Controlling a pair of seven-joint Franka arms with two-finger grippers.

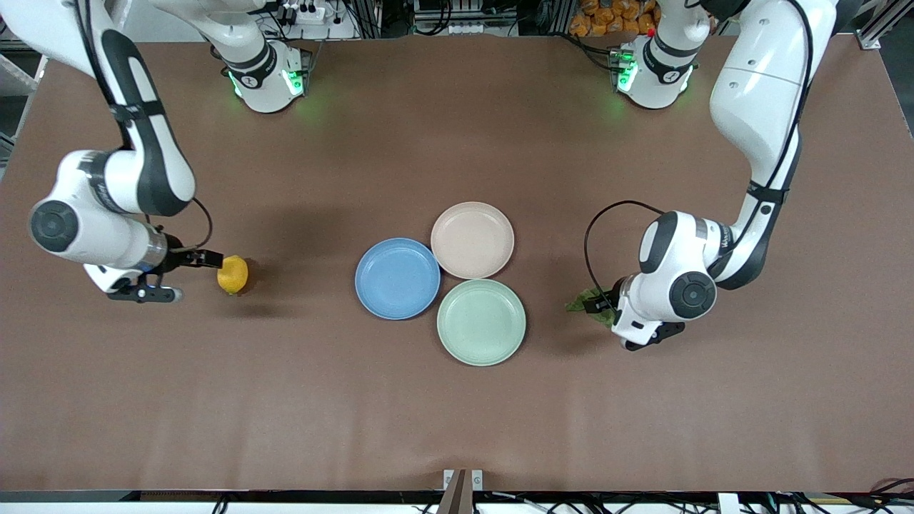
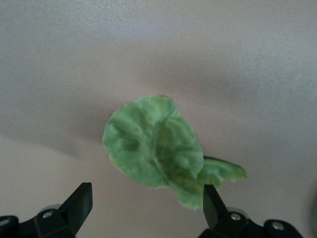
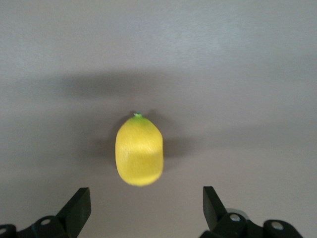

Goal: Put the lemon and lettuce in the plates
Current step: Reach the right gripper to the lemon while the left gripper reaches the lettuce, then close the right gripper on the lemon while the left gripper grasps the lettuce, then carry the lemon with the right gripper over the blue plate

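Note:
The lemon (image 1: 233, 274) lies on the brown table toward the right arm's end. My right gripper (image 1: 187, 277) is open and empty right beside it; in the right wrist view the lemon (image 3: 139, 151) sits just ahead of the open gripper (image 3: 147, 206). The lettuce (image 1: 580, 302) lies on the table toward the left arm's end, partly hidden by my left gripper (image 1: 598, 305). In the left wrist view the leaf (image 2: 153, 148) lies just ahead of the open, empty gripper (image 2: 147, 206), its edge by one fingertip (image 2: 212, 198). The blue plate (image 1: 398, 278) and the beige-pink plate (image 1: 472, 240) stand empty mid-table.
A pale mint-green plate (image 1: 481, 322) stands empty, touching the beige-pink plate, nearest the front camera. The two arm bases (image 1: 268, 75) (image 1: 653, 71) stand along the table's edge farthest from the front camera.

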